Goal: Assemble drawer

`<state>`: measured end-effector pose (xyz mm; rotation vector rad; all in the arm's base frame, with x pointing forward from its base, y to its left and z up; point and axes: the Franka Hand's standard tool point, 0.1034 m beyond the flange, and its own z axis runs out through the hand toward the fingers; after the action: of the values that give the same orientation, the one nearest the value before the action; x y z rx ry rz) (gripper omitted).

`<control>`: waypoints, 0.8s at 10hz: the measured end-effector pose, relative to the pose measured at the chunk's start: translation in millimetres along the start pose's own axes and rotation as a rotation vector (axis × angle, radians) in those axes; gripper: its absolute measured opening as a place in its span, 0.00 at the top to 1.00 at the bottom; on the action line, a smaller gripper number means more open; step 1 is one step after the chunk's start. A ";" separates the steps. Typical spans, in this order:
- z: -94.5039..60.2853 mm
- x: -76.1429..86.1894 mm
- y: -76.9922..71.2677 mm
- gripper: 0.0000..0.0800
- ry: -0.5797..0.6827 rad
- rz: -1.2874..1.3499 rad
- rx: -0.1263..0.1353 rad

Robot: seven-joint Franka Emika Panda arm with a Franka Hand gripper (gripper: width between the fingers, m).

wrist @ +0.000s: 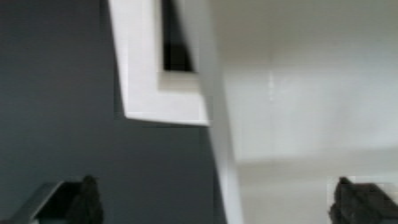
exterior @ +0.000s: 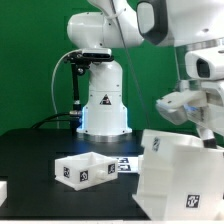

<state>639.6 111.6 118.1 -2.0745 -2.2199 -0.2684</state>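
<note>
The large white drawer housing (exterior: 180, 178) stands at the exterior view's right front, with square tags on its sides. In the wrist view its pale flat surface (wrist: 302, 120) fills one side, beside a white frame edge with a dark opening (wrist: 157, 70). A small open-top tray (exterior: 85, 168) sits on the black table toward the exterior view's left. My gripper (exterior: 206, 126) hovers just above the housing's top, at its far right part. In the wrist view the gripper (wrist: 217, 203) is open and empty, and its dark fingertips (wrist: 71, 200) stand wide apart over the housing's edge.
The marker board (exterior: 126, 163) lies flat between the tray and the housing. A white piece (exterior: 3, 190) is cut off at the exterior view's left edge. The arm's white base (exterior: 103, 105) stands at the back, before a green backdrop.
</note>
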 end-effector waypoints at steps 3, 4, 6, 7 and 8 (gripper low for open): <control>-22.9 -28.6 10.1 0.19 -0.016 -0.066 -0.040; -22.8 -30.5 9.9 0.19 -0.016 -0.062 -0.040; -22.2 -30.1 9.5 0.19 -0.016 -0.063 -0.039; -22.5 -31.1 10.0 0.19 -0.018 -0.089 -0.041; -25.8 -34.6 12.8 0.19 -0.025 -0.163 -0.058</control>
<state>653.5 73.5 137.8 -1.9360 -2.4281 -0.3250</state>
